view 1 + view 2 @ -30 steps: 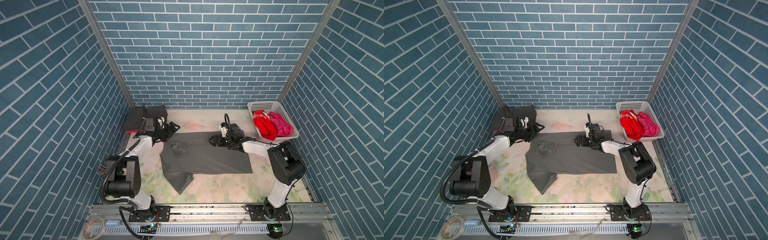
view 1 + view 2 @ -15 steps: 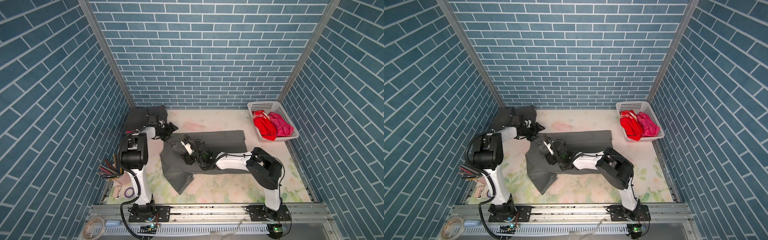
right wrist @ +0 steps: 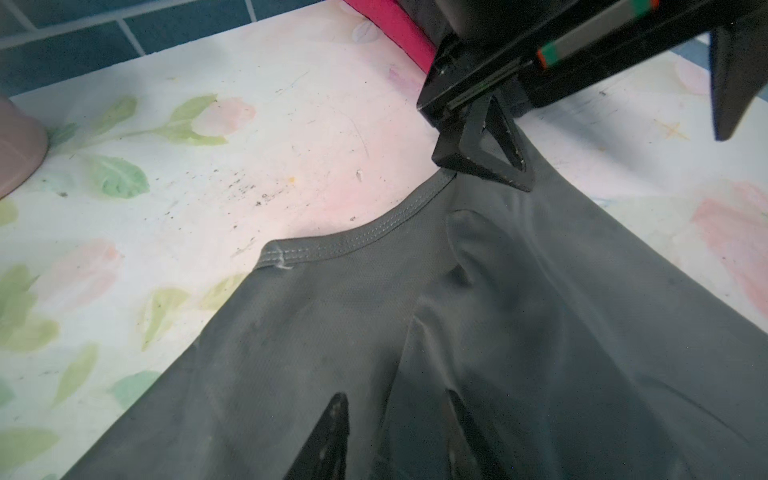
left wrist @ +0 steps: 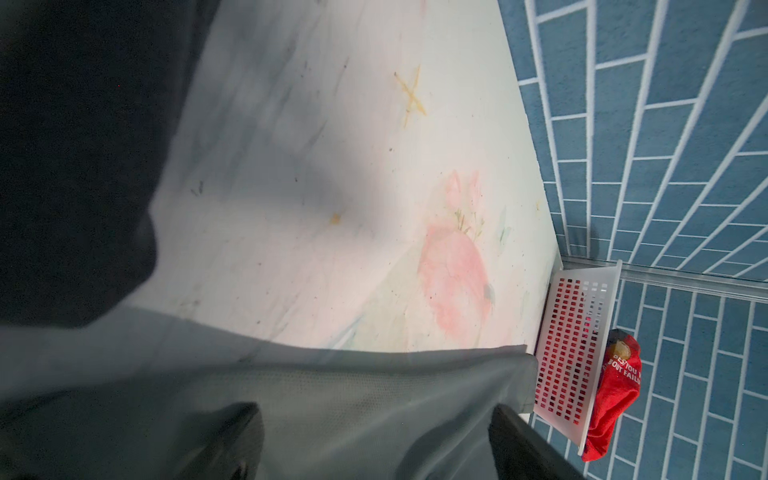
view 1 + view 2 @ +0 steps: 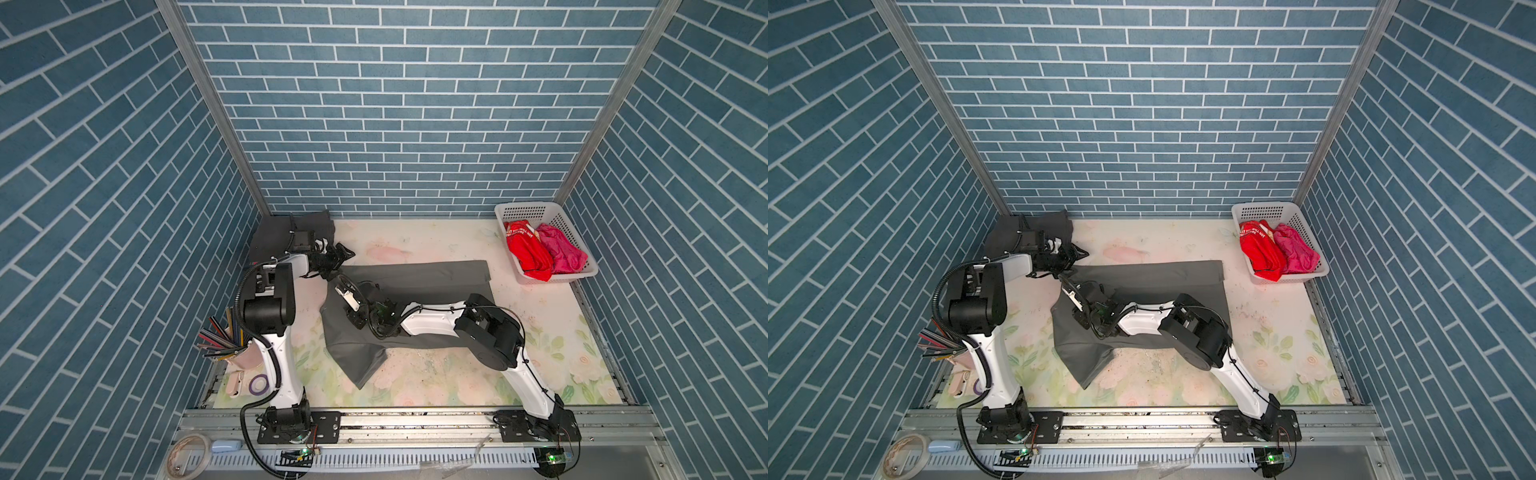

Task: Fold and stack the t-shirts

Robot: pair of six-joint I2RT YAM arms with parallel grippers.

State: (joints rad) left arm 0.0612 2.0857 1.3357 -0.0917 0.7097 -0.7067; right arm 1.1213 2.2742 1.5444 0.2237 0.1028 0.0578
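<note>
We see the floral table (image 5: 457, 374) carrying the grey t-shirt (image 5: 415, 278), which lies spread beneath both grippers. The white basket (image 5: 525, 206) sits well apart from either gripper, beyond the shirt's far end, and holds the red t-shirt (image 5: 525, 253) and the pink t-shirt (image 5: 561, 255). The charcoal t-shirt (image 5: 270, 232) lies just behind the left gripper (image 5: 338, 255), whose jaws stand wide, one fingertip (image 3: 486, 158) above the grey shirt's edge. The right gripper (image 3: 395, 399) hovers over the grey cloth near the collar, jaws narrow, with a ridge of fabric between them. It is not clamped yet.
</note>
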